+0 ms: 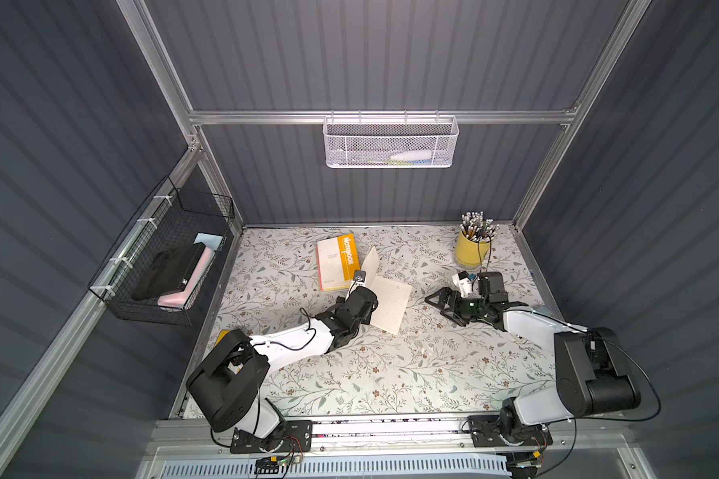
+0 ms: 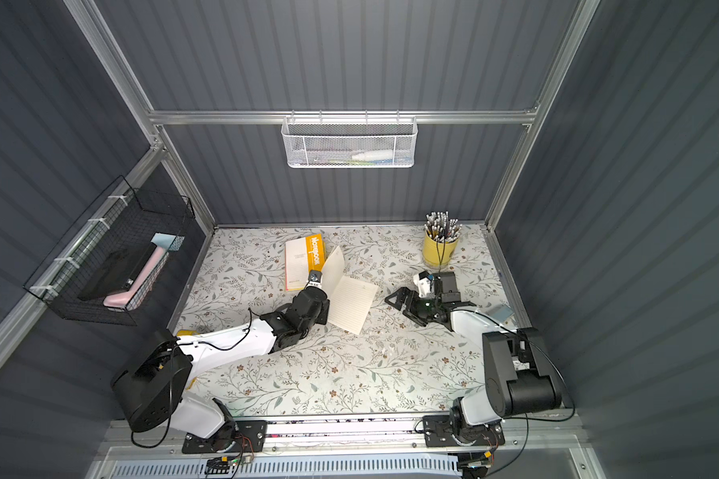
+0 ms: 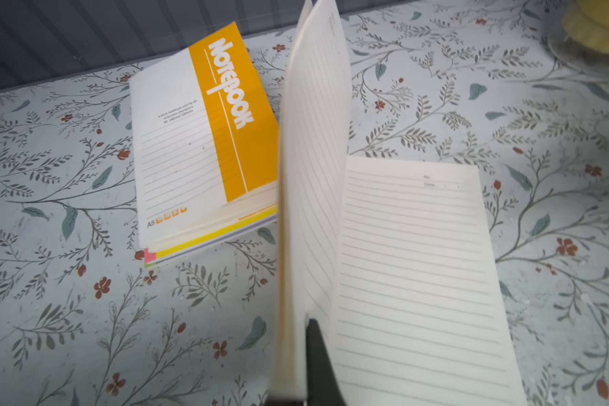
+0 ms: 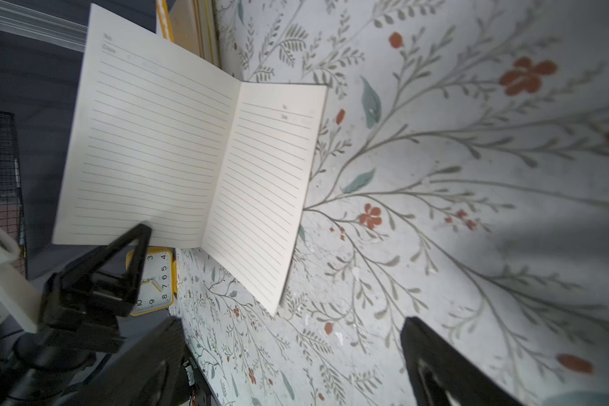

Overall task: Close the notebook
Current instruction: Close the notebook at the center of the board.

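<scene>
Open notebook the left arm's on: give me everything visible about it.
The open cream lined-paper notebook lies mid-table on the floral-print table cover. One half lies flat, its ruled page blank apart from small header print. The other half, a thin part of the notebook, stands nearly upright from the spine, pinched at the edge nearest the robot by the left gripper, jaws shut on it. It stands close beside the orange-and-white stack of closed notebooks; contact cannot be told.
</scene>
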Motion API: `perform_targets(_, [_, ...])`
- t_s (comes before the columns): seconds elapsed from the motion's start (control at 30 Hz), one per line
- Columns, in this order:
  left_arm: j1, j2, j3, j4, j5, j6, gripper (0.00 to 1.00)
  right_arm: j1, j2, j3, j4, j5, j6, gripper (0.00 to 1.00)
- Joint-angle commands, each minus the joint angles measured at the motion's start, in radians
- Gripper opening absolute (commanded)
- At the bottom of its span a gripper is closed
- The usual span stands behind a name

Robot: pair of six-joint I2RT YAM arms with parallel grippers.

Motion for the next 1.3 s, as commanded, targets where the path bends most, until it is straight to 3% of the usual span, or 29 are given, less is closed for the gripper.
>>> perform_targets(0.0, [-0.041,-0.011,-0.018,0.055,0.039,0.118,0.02,0.034,0.009,0.055,-0.010,0.014,0.028,0.99])
perform_targets(0.33, [-0.165,0.117,0.059,0.013,0.093,0.289,0.19,0.080,0.043,0.165,-0.033,0.020,0.030,0.98])
perform_targets(0.47, [-0.178,0.174,0.093,-0.021,0.182,0.308,0.29,0.089,0.050,0.198,-0.039,0.023,0.030,0.99])
perform_targets(0.7, [-0.184,0.218,0.093,0.012,0.301,0.301,0.31,0.124,0.087,0.279,-0.034,0.023,0.047,0.99])
perform_targets(1.03, [-0.184,0.255,0.074,0.050,0.350,0.268,0.30,0.211,0.202,0.337,0.059,0.021,0.119,0.99])
perform_targets(1.27, [-0.184,0.152,0.064,0.031,0.439,0.230,0.32,0.244,0.296,0.337,0.103,0.037,0.132,0.99])
